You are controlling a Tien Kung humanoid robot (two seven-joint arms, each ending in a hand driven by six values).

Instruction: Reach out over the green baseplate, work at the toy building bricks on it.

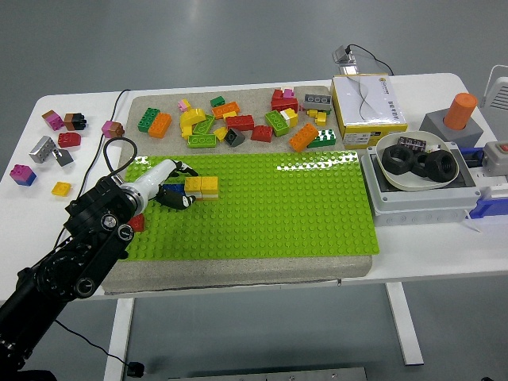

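Observation:
The green baseplate [278, 206] lies across the middle of the table. A yellow brick block [202, 186] sits on its left part, with something blue beside it under my fingers. My left hand [171, 193] reaches in from the lower left and rests just left of the yellow block, black fingers curled down next to it, touching or nearly touching it. A small red brick [137, 223] lies at the plate's left edge under my forearm. Several loose bricks [238, 121] lie in a pile behind the plate. My right arm is out of view.
A few stray bricks [49, 147] lie at the far left of the table. A yellow box [367, 107] stands at the back right. A grey box with a white bowl of black tyres [417, 163] stands right of the plate, an orange cylinder [459, 111] behind it.

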